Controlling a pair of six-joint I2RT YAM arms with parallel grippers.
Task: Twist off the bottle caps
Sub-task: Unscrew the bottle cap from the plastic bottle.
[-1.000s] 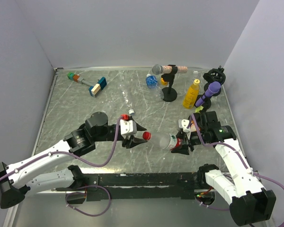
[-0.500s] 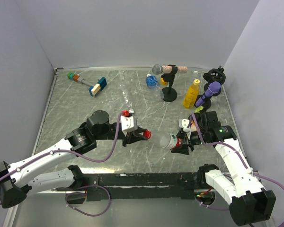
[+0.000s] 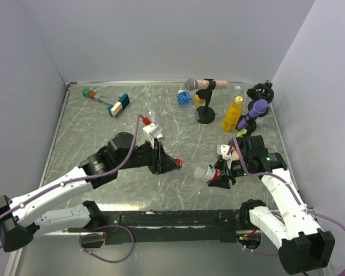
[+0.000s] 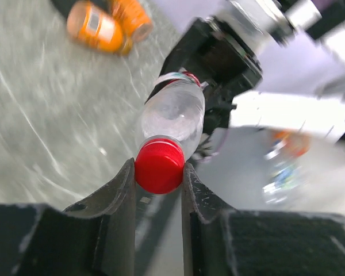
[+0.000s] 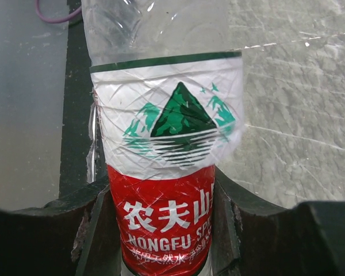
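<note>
Red cap (image 4: 159, 165) is pinched in the left jaws, one finger touching each side of its ribbed rim. The cap sits on the neck of the clear bottle (image 4: 173, 115). The left wrist view shows no gap between cap and neck.

The bottle hangs tilted above the bench (image 3: 103, 138), cap end higher, front centre-right between the two arms. Its cap end points toward the left arm and its base end toward the right arm.

Right jaws are clenched on the bottle body at the label, with the fingers pressed against both sides of the red band. The white part of the label with the green mountain print, and the clear section beyond it, stick out past the fingertips.

Rest of the bench:
- Yellow bottle (image 3: 232, 114) stands upright at back right, just beside the purple microphone (image 3: 259, 107).
- Grey microphone (image 3: 191, 84) is on a black stand at back centre, with a blue-label bottle (image 3: 185, 99) lying next to it.
- Blue-and-tan block on a stick (image 3: 118, 106) lies at back left.
- Two squat orange bottles (image 4: 98, 26) lie on the bench beyond the held bottle. They are blurred in the left wrist view, so I can't tell if they have caps.
</note>
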